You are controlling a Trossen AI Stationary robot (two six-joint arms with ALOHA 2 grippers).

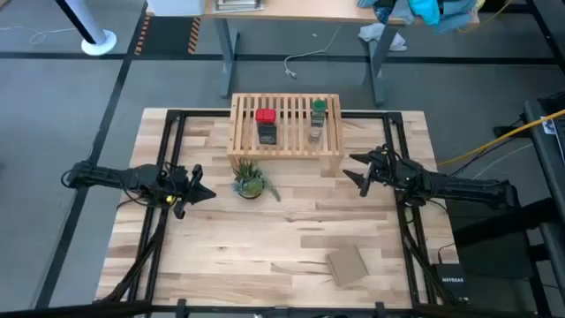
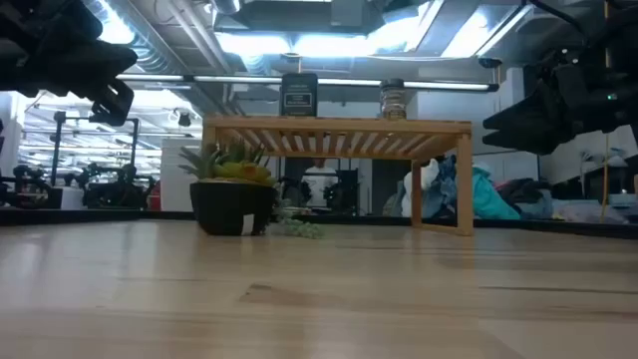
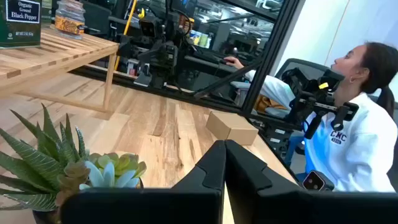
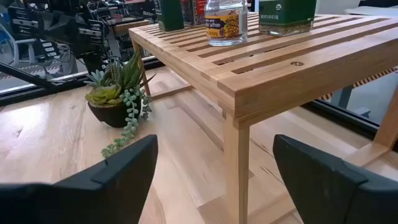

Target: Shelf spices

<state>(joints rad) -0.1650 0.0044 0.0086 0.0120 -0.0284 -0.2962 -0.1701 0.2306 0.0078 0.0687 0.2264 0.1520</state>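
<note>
a small potted green plant [image 1: 250,183] is seen standing on the butcher-block tabletop [image 1: 282,238], with a trailing strand spilled beside its dark pot. a small brown cardboard box [image 1: 347,264] is laid well apart, nearer the front edge. a seated person [image 3: 351,134] in white is glimpsed beyond the table.

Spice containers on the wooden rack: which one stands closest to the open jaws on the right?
The small clear jar with brownish contents, at the front of the right-hand pair. The green-capped jar stands behind it, and the red tin and dark grey-black tin sit further left.
</note>
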